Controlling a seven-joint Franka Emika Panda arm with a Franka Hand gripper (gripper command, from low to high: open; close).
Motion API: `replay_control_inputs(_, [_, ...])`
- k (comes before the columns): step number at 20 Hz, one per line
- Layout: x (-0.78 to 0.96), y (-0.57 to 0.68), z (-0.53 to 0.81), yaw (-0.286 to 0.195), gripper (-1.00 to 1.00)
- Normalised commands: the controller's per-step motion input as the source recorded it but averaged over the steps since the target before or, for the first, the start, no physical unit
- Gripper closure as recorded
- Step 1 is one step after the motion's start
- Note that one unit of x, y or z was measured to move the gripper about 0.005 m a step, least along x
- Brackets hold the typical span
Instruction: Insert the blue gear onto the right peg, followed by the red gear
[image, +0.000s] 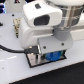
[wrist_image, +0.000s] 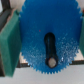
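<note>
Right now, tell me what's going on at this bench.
A Franka arm is reaching low over a black-bordered plate on the table. The blue gear sits under its claw. In the wrist view the gear fills most of the picture, and a dark peg shows through the slot at the gear's centre. Green pads show beside the gear. I cannot tell whether the claw grips the gear. No red gear is visible in either view.
</note>
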Motion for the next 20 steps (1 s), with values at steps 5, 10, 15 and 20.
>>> replay_control_inputs(5, [-0.11,0.06,0.06,0.0,-1.0])
replay_control_inputs(10, [-0.26,0.08,0.35,0.0,-1.0])
replay_control_inputs(15, [-0.53,0.11,0.39,0.0,-1.0])
replay_control_inputs(20, [-0.71,0.31,0.32,0.0,-1.0])
